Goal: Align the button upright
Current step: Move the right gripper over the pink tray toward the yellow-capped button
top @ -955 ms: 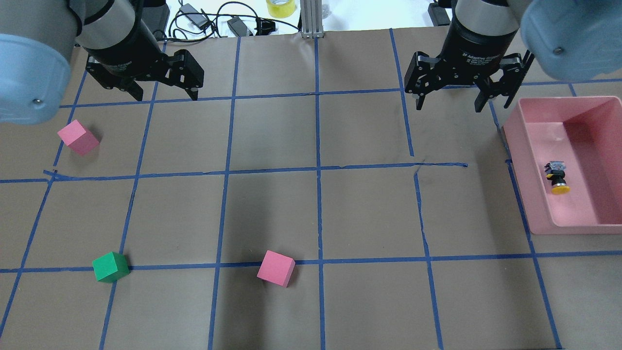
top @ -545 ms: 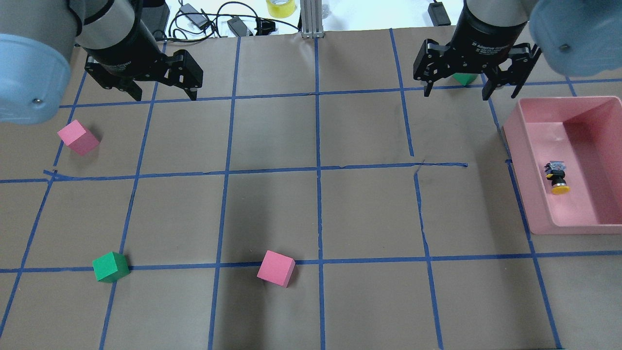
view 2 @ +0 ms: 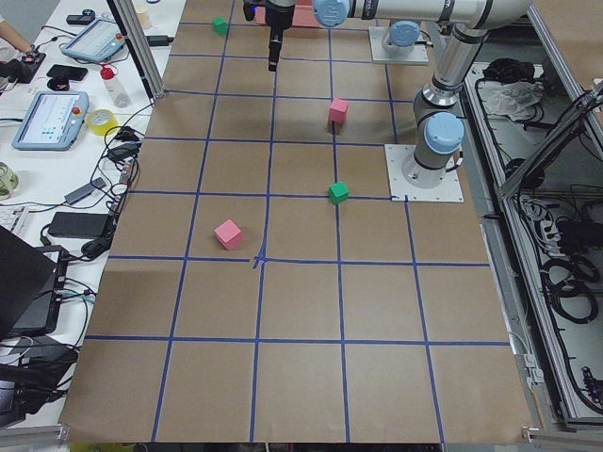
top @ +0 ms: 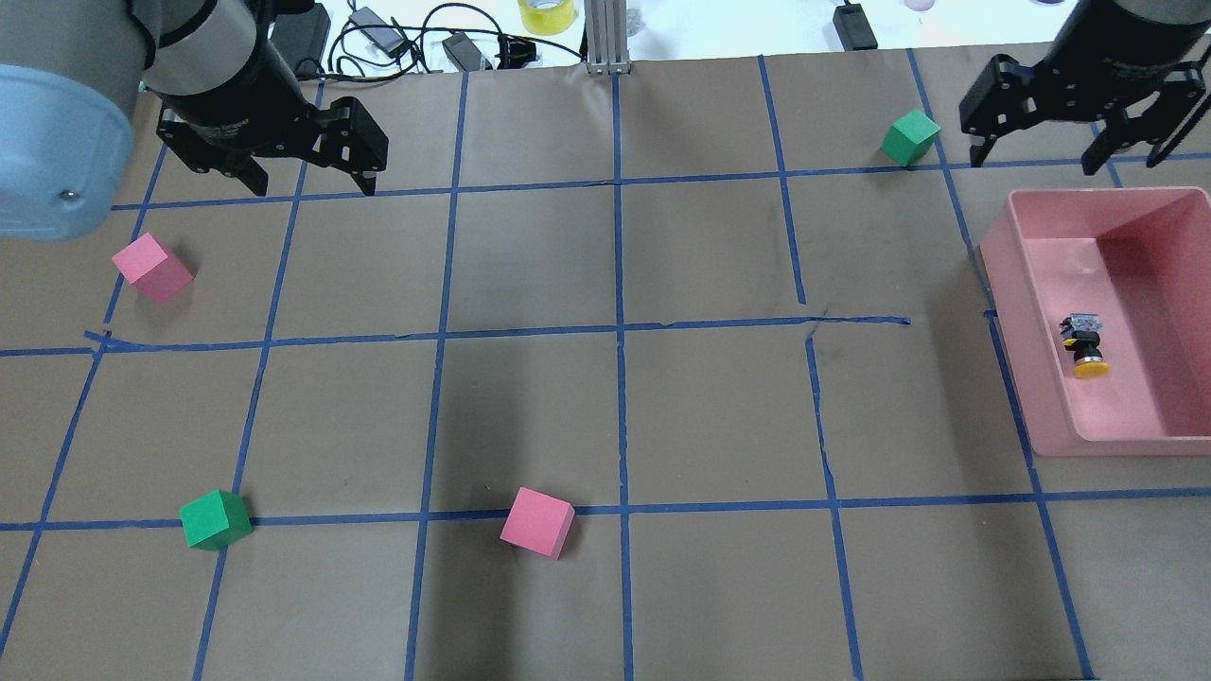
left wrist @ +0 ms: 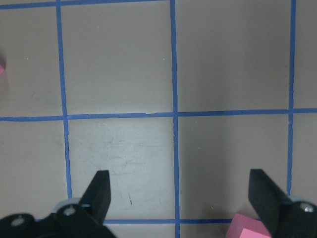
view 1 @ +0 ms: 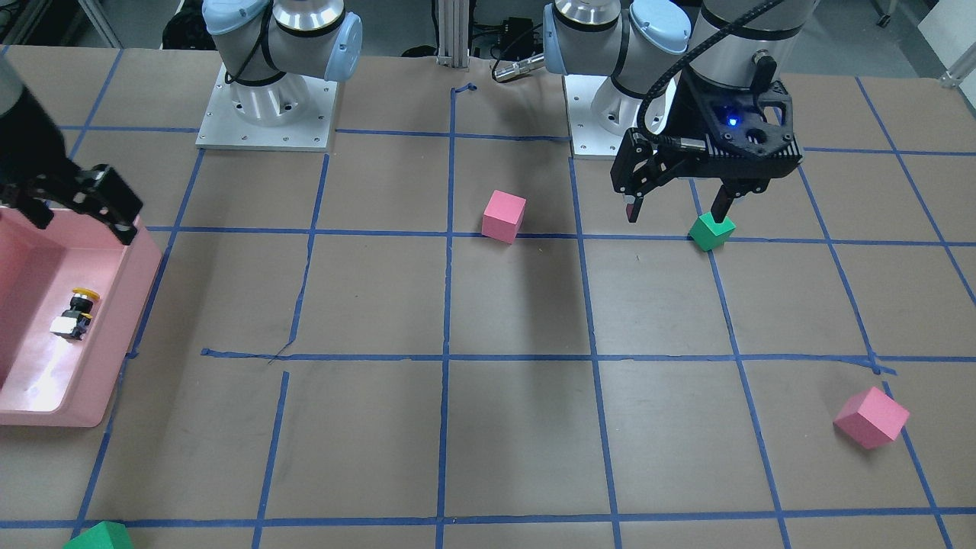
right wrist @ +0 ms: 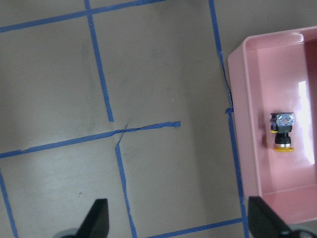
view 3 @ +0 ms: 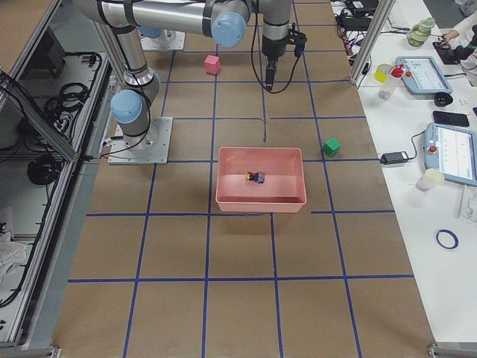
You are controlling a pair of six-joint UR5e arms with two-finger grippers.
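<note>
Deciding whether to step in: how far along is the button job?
Done: nothing; the button lies on its side in the pink bin. In hand: nothing; right claw open near the bin, left claw open, empty. Left: grasp the button, stand it upright.

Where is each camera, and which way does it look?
Front-facing: across the table, facing the robot; left arm, right arm.
Overhead: behind the robot, looking down; left gripper, right gripper.
Exterior left: table's left end; left arm nearest.
Exterior right: right end, by the bin; right arm nearest.
Left wrist: down on table; own fingertips.
Right wrist: down on the button; own fingertips.
Overhead and right wrist share the button.
</note>
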